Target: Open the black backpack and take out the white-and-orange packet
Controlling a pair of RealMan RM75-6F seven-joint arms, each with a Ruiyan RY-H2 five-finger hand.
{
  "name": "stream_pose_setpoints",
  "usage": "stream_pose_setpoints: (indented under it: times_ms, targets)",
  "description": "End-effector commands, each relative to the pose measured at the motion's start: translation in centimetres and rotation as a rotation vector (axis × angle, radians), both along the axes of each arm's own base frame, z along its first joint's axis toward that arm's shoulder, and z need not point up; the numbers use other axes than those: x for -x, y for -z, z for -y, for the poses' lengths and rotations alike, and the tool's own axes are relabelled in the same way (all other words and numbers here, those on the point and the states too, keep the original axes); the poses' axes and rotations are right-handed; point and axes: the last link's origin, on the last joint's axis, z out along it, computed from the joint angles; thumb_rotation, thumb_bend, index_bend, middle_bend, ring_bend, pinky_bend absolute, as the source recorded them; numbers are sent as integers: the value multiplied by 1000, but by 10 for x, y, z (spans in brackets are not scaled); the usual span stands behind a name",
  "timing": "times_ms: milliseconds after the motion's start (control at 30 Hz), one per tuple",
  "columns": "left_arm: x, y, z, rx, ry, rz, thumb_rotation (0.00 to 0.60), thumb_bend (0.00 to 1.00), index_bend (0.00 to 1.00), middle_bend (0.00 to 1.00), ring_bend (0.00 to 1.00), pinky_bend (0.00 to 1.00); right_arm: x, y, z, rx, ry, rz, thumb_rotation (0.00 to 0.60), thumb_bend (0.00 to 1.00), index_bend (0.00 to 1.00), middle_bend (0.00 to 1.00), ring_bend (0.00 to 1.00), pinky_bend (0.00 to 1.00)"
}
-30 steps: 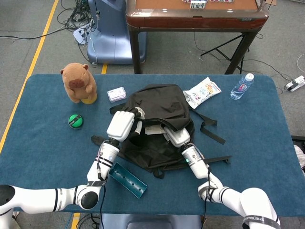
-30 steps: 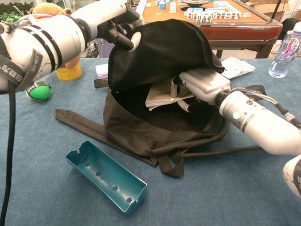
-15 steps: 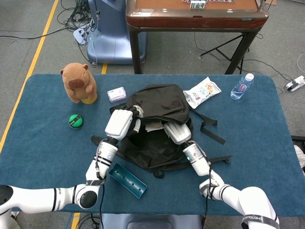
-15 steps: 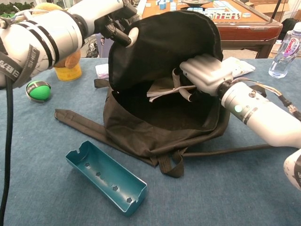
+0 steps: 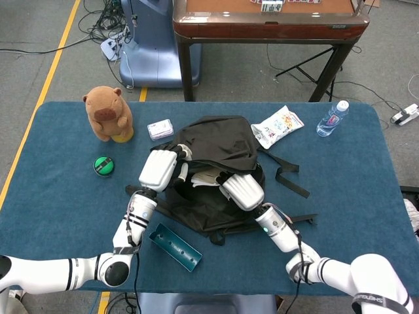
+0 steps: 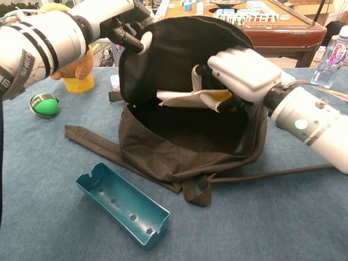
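The black backpack (image 5: 219,140) lies in the middle of the blue table, its mouth wide open towards me (image 6: 185,136). My left hand (image 6: 128,24) grips the top flap and holds it up and back; in the head view this left hand (image 5: 159,170) sits at the bag's left edge. My right hand (image 6: 244,70) holds the white-and-orange packet (image 6: 185,98) at the bag's mouth, lifted clear of the bag's floor. An orange patch shows under the fingers. From above, the right hand (image 5: 242,191) covers most of the packet (image 5: 206,175).
A teal perforated tray (image 6: 122,204) lies in front of the bag. A brown plush toy (image 5: 108,114), a green disc (image 5: 103,165) and a small pack (image 5: 160,129) are to the left. A snack bag (image 5: 278,125) and a water bottle (image 5: 332,118) lie at the back right.
My right hand has risen and drawn back out of the bag with the packet, whose orange part now shows. The left hand has pulled the flap a little higher and leftwards.
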Motion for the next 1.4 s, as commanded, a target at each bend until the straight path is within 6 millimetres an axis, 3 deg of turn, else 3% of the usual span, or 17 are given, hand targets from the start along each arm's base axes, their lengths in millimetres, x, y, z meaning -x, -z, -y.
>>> stream_pose_setpoints:
  times_ms: [33, 600, 733, 867, 967, 1167, 1400]
  targets:
    - [1, 0, 0, 0, -2, -3, 600, 625, 703, 372, 322, 257, 2, -28, -22, -8, -50, 12, 600, 479, 825, 652, 577, 498]
    - [23, 2, 13, 16, 12, -138, 600, 622, 645, 371, 322, 255, -22, -135, -74, -6, -131, 183, 600, 480, 841, 671, 609, 526]
    - [31, -2, 23, 65, 17, -189, 600, 603, 482, 321, 311, 228, -28, -162, -78, 29, -140, 216, 600, 480, 842, 671, 610, 526]
    - [37, -12, 35, 117, 14, -246, 600, 474, 270, 261, 287, 209, -33, -186, -80, 52, -131, 268, 600, 480, 842, 672, 610, 526]
    - [41, -21, 44, 146, 10, -277, 600, 418, 181, 232, 268, 197, -32, -201, -77, 94, -124, 284, 600, 479, 842, 672, 610, 527]
    - [48, -34, 57, 164, 24, -315, 600, 341, 99, 206, 259, 193, -25, -212, -63, 120, -69, 272, 600, 480, 842, 673, 615, 530]
    - [57, -45, 59, 126, 22, -298, 600, 324, 96, 206, 259, 193, -23, -188, -29, 108, -21, 200, 600, 480, 842, 673, 616, 530]
